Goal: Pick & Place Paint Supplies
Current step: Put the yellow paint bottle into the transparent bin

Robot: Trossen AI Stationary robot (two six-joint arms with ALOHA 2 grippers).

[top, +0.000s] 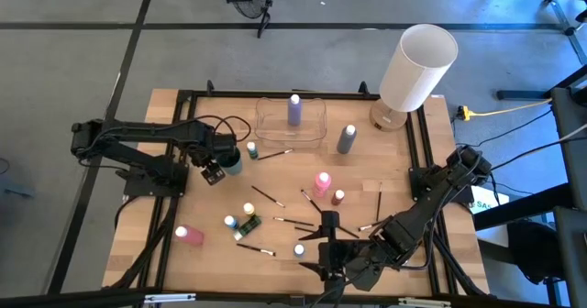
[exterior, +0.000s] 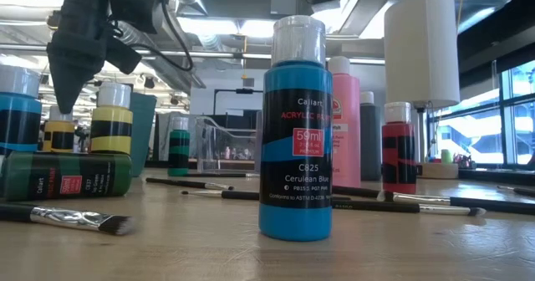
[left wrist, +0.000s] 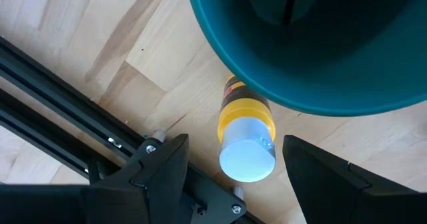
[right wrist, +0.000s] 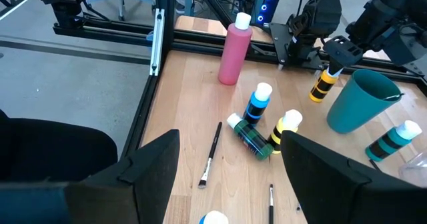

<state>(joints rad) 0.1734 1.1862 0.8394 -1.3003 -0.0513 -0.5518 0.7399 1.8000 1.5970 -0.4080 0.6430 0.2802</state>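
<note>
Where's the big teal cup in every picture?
High view: teal cup, left of middle, by the left gripper.
Low view: left side, behind bottles.
Left wrist view: close up.
Right wrist view: across the table.
Shared landmark: the yellow bottle beside it.

Left gripper (top: 214, 173) open, arm reaching inward, right gripper (top: 323, 253) open, arm folded high

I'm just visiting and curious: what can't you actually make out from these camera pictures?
- Teal cup, left wrist view: cut off by the picture's edge; its inside shows only dark.
- Clear bin, low view: right end hidden behind the blue bottle.
- Paintbrushes, high view: too small to tell their bristles.
</note>
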